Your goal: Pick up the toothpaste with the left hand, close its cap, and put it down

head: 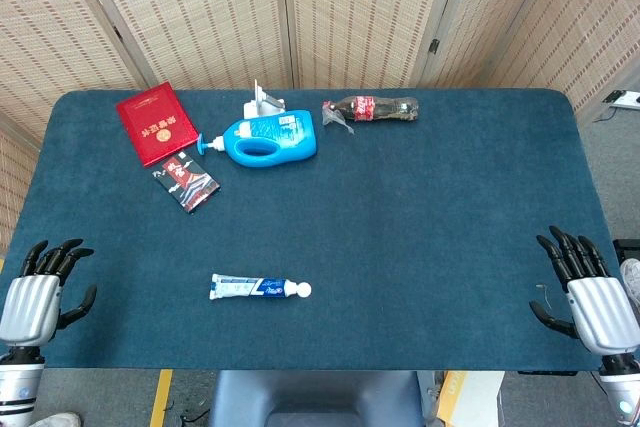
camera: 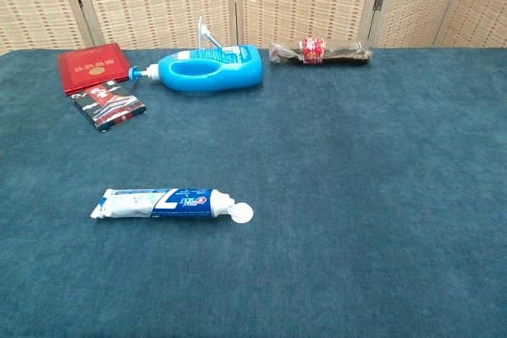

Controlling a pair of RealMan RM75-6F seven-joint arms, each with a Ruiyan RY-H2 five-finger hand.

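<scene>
Head view — left robot hand (head: 38, 292) and right robot hand (head: 590, 292) spread, holding nothing, at the table's (head: 420, 227) near corners; toothpaste (head: 255, 288) lies near the front edge | Chest view — toothpaste (camera: 158, 203) flat, flip cap (camera: 241, 213) open; light, soft tube, likely best gripped mid-body.

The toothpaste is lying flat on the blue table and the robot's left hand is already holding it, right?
Not quite. The toothpaste is lying flat on the blue table, but the left hand is not holding it. In the head view that hand sits open at the table's left edge, fingers apart, well away from the tube. The right hand is open at the other edge.
</scene>
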